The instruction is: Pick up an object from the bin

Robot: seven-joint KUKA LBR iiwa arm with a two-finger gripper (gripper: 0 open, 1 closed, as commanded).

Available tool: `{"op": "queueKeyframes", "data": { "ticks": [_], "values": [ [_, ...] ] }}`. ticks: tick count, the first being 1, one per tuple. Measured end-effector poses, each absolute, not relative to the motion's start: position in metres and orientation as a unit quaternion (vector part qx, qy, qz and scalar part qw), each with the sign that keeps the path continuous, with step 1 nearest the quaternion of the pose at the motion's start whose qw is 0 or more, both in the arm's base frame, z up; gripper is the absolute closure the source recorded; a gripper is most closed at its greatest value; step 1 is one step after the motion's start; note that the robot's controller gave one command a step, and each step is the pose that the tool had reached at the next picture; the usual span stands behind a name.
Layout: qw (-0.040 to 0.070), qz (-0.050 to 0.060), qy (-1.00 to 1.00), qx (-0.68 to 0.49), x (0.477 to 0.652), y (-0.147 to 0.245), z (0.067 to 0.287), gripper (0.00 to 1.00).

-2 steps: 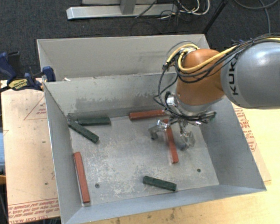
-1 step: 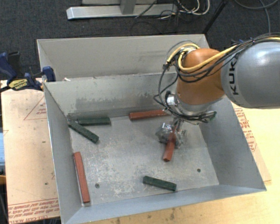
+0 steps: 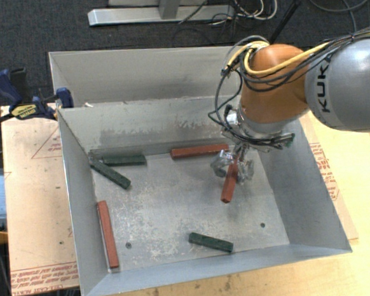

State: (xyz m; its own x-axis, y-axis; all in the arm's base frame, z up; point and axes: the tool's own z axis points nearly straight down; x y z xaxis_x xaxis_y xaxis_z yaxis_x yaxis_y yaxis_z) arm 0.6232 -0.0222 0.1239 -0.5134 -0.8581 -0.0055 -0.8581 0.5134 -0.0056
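Red-brown stick (image 3: 228,190): upper end hidden in gripper (image 3: 236,167) grasp. Bin (image 3: 79,184): far right corner under orange wrist cover (image 3: 272,83). Arm (image 3: 352,86): cut off at right edge.

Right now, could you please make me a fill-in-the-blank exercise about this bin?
1. The gripper has a ___ bar between its fingers.
2. The bin holds ___ dark green bars.
3. One red bar lies along the bin's wall at the view's ___ side.
Missing words: red, three, left.

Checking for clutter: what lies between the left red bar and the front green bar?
Bare bin floor only, in the camera view.
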Motion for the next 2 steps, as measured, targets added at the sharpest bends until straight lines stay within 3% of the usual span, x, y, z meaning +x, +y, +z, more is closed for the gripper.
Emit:
{"op": "queueKeyframes", "data": {
  "ticks": [1,2],
  "values": [
    [0.005,-0.002,0.871,-0.492,0.6254,-0.0213,0.1798,1.0],
    [0.002,0.0,0.872,-0.49,0.6263,-0.0207,0.184,1.0]
  ]
}}
